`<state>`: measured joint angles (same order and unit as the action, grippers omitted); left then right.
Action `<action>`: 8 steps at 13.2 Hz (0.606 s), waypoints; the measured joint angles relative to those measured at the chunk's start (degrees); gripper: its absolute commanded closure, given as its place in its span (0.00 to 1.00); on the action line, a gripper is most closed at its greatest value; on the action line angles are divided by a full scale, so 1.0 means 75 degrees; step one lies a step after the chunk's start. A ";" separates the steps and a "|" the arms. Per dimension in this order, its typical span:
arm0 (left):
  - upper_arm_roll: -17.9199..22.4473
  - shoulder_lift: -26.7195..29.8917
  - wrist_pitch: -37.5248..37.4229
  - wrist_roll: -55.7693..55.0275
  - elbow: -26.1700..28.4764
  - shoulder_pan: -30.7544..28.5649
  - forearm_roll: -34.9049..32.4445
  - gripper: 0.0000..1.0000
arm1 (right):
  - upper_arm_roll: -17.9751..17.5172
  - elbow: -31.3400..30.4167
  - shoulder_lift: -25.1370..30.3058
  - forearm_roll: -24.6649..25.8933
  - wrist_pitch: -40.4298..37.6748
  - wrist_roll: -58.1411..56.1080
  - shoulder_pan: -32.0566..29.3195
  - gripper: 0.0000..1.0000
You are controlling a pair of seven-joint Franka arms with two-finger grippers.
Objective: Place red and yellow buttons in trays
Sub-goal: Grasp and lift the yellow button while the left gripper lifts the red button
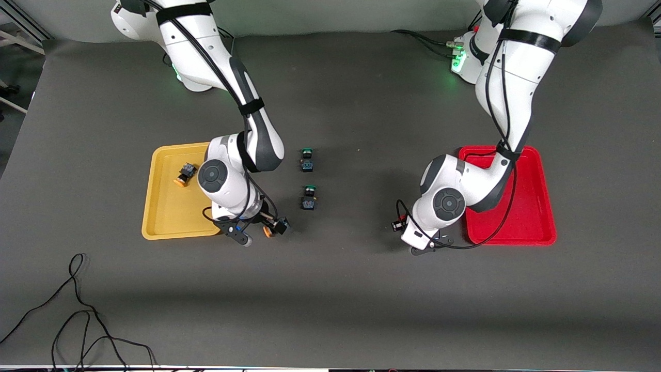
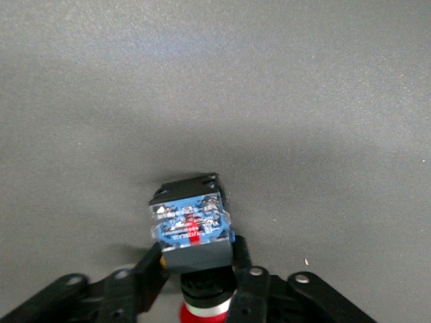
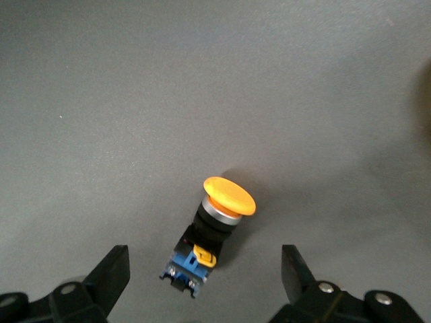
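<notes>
- Gripping a red-capped button point(image 2: 193, 232) between closed fingers, the left tool point(image 1: 413, 238) sat low over the surface point(image 1: 330, 289) just beside the red tray point(image 1: 539, 206).
- The right tool point(image 1: 255, 232) stood wide open around a yellow-capped button point(image 3: 212, 229) lying on the surface beside the yellow tray point(image 1: 165, 212).
- Another yellow-capped button point(image 1: 186, 173) lay in that tray.
- Two green-capped switches point(image 1: 308, 160) stood between the trays.
</notes>
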<state>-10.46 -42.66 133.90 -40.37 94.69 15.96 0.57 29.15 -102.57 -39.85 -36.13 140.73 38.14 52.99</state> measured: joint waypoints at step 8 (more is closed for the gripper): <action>0.0283 0.1640 -0.2574 0.1289 -0.0052 -0.0788 -0.0542 1.00 | -0.0239 0.0141 -0.0514 -0.0512 0.0362 0.0000 -0.0060 1.00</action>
<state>-8.34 -30.36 114.60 -30.71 94.30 10.05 -3.49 27.36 -101.52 -43.70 -39.97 143.45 38.14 52.54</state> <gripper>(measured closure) 0.590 0.599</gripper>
